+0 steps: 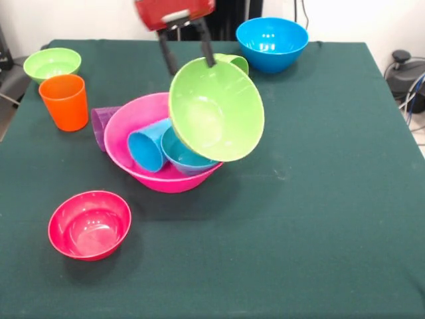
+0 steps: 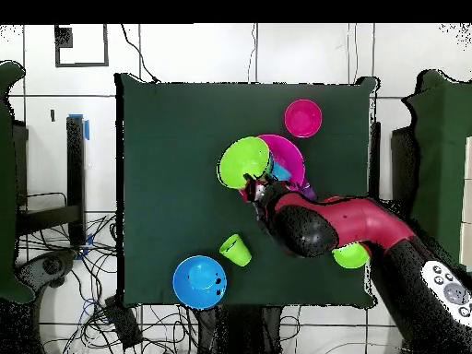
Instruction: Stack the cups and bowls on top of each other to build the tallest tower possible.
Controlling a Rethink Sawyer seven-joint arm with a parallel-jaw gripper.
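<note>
Green bowl (image 1: 216,109), rim near the open hand (image 1: 188,61), is tilted over pink bowl (image 1: 126,129).

Arm lowered, gripper (image 1: 188,56) jaws fully open

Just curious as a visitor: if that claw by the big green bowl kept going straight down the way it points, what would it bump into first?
The gripper is open near the green bowl's rim. Straight down, it would probably meet the green bowl first, though depth is hard to judge.
</note>
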